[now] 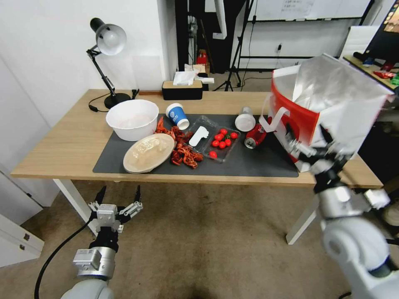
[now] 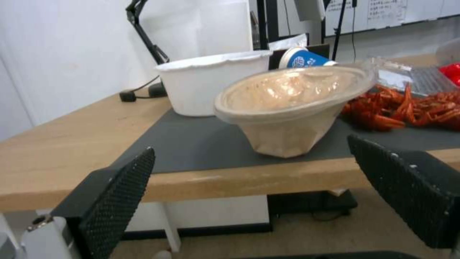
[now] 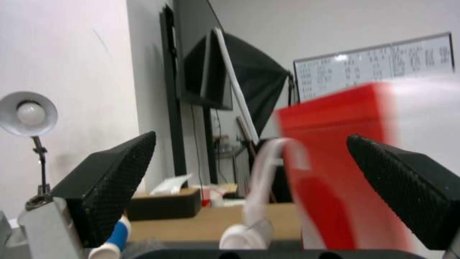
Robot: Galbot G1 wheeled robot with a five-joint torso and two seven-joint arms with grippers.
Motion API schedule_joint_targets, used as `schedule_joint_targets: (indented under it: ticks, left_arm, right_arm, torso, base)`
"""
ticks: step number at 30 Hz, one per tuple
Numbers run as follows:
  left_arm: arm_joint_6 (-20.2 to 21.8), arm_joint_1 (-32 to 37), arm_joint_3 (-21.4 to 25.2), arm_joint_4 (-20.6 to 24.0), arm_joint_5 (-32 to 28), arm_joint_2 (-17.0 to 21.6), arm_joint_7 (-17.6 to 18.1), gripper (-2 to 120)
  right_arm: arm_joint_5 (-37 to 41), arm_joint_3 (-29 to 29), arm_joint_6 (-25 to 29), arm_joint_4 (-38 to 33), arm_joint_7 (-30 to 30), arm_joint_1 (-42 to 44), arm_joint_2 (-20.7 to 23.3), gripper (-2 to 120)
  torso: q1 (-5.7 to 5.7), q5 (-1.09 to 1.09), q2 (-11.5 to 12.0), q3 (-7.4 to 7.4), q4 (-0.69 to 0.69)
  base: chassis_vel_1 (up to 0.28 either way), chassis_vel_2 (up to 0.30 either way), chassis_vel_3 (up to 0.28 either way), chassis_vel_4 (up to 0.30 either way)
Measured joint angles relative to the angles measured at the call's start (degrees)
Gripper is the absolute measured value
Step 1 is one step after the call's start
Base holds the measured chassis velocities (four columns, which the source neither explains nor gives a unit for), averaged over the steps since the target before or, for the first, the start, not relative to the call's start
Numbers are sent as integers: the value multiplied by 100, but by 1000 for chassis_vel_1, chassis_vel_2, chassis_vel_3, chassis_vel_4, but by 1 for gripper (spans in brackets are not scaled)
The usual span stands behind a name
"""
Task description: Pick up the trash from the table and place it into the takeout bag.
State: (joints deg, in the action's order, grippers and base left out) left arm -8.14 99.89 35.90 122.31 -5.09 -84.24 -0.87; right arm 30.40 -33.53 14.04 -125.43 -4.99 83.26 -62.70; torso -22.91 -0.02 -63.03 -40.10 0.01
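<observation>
Light-wood table (image 1: 62, 145) spans mid-frame; its right end hides behind the takeout bag (image 1: 328, 108) (red panel, foil lining, blurred), at frame right. Right gripper (image 1: 318, 143) gapes empty before it. Left gripper (image 1: 118, 199), lower left, spread empty below the beige oval bowl (image 1: 149, 152).
</observation>
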Motion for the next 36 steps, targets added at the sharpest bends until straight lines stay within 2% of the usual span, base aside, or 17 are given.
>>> schedule_joint_targets:
  ticks: [5,10,19,36]
  left_arm:
    - [-80,25,-11,-37,-2,7,-2,100]
    - [-107,27,2,-50,-25,46,-4,100]
    - [-137,37,-8,-153,-31,42,-22,100]
    - [-151,31,35,-267,-14,15,-102,100]
  right_arm:
    - [-211,11,51,-5,29,164,-15,100]
    - [-610,20,33,77,-75,633,-232,100]
    - [-696,199,-368,383,-338,1414,-580,100]
    - [-680,451,-242,699,-184,1486,-608,100]
  torso:
    - [0,1,0,0,0]
    - [0,2,0,0,-1]
    - [0,2,1,0,-2]
    - [0,2,1,-1,-1]
  base:
    - [0,0,0,0]
    - [0,0,0,0]
    - [0,0,0,0]
    - [0,0,0,0]
